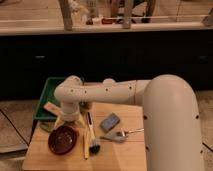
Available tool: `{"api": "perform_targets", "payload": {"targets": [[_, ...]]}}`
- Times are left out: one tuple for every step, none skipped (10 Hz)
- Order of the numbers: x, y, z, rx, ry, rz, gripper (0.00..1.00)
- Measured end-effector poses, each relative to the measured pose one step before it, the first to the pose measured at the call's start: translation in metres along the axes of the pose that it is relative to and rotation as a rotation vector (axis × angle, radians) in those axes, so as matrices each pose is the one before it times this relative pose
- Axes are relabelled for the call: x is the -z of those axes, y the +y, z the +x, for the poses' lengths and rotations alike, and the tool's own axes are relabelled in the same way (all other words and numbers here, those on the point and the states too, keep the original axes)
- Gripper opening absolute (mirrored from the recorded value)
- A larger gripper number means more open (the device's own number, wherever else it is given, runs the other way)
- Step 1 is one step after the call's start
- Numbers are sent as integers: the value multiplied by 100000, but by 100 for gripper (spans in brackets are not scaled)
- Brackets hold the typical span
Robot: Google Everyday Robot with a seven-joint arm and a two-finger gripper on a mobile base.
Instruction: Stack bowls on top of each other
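The gripper [69,121] is held low at the left of the wooden table [120,159], just above the far rim of the dark red bowl [63,139], with the bulky white arm [115,92] reaching across from the right. Whether the gripper is spread or closed cannot be told, since the wrist covers it. Only 1 bowl is clearly made out, and it sits near the table's front left corner. The 2nd bowl is not seen apart from it, and it cannot be said whether it is already nested inside or hidden under the wrist. The step in hand is judged to be the setting down or release over this bowl. For that to be done well, the carried bowl should be kept level and centred over the lower one, then lowered until the rims seat before anything is let go. The withdrawal is best made straight up, so that the stack is not dragged toward the table edge. Care is needed on the right, where a dark brush [92,136] lies just beside the bowl, with a grey sponge [110,121] and a metal scoop [120,134] further off. The green tray [48,95] behind should not be bumped
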Motion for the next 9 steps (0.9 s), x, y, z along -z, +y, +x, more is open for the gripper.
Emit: {"api": "perform_targets", "payload": {"targets": [[-1,1,-1,4,1,-2,80],[1,-4,0,3,-1,5,80],[-2,3,-2,4,-5,-5,80],[3,-1,1,1,5,-1,80],[-1,0,1,1,2,6,80],[0,3,1,-5,1,-3,80],[-1,-3,-1,4,-4,1,80],[0,2,0,-2,-1,-2,80],[1,-3,-1,3,-2,6,80]]}}
